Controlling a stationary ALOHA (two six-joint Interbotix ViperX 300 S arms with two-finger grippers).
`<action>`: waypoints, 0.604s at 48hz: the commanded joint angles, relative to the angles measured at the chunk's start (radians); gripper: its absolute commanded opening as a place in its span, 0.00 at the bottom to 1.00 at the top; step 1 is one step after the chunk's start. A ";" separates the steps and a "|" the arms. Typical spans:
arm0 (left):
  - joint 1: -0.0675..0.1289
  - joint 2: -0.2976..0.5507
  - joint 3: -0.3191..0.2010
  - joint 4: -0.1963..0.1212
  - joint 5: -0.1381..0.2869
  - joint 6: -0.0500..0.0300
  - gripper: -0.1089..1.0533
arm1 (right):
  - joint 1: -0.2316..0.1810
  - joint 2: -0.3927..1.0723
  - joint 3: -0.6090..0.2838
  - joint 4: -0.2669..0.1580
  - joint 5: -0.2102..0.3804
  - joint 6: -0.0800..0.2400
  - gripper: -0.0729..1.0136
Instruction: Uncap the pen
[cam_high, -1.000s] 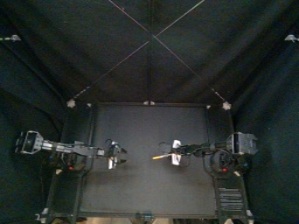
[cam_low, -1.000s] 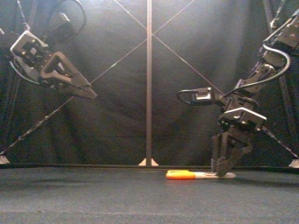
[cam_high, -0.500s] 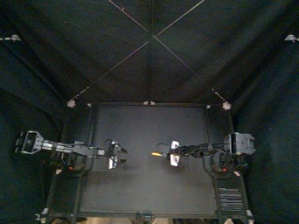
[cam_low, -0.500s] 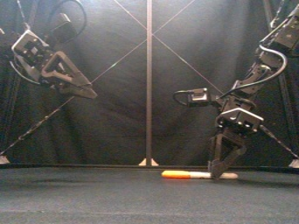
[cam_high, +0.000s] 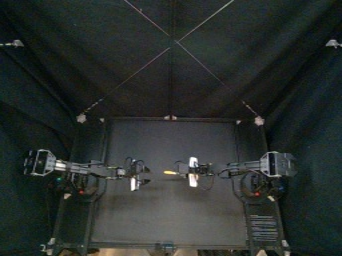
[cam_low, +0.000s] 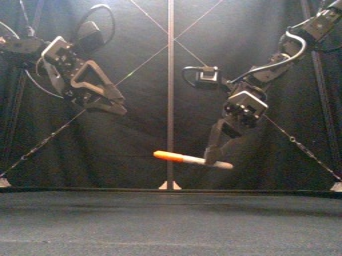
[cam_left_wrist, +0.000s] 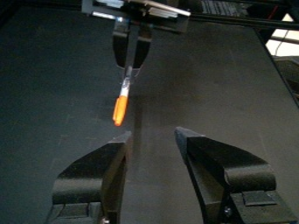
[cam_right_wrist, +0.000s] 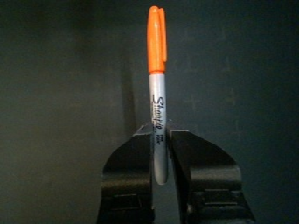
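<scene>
Marker pen hangs in mid-air at the centre of the front view, well clear of the table. It lies close to level, its long axis running across the frame. The right hand comes down from the upper right and pinches the grey barrel near its tail end, jaws pressed onto it from both sides. The orange cap is the free end, pointing toward the left of the frame and sitting a touch higher than the held end.

The left hand hovers at the upper left of the front view, up and away from the cap, with its jaws spread and nothing between them. In the left wrist view the cap tip aims back at that hand and stops short of it. It looks lined up nearer one jaw than the middle of the gap, though that is hard to be sure of.

So the pen's axis runs almost straight from one hand to the other, cap first. By my reckoning the left hand has to come down and in along that line, close on the cap, then pull away along it.
</scene>
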 joint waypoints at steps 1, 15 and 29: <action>0.014 0.020 -0.037 -0.009 -0.005 0.0015 0.80 | 0.015 -0.028 -0.051 -0.018 -0.003 -0.002 0.46; 0.017 0.091 -0.092 -0.009 0.031 0.0000 0.80 | 0.052 -0.012 -0.115 -0.049 0.002 -0.003 0.46; 0.032 0.152 -0.152 -0.008 0.118 0.0015 0.80 | 0.081 0.009 -0.144 -0.057 0.014 -0.005 0.46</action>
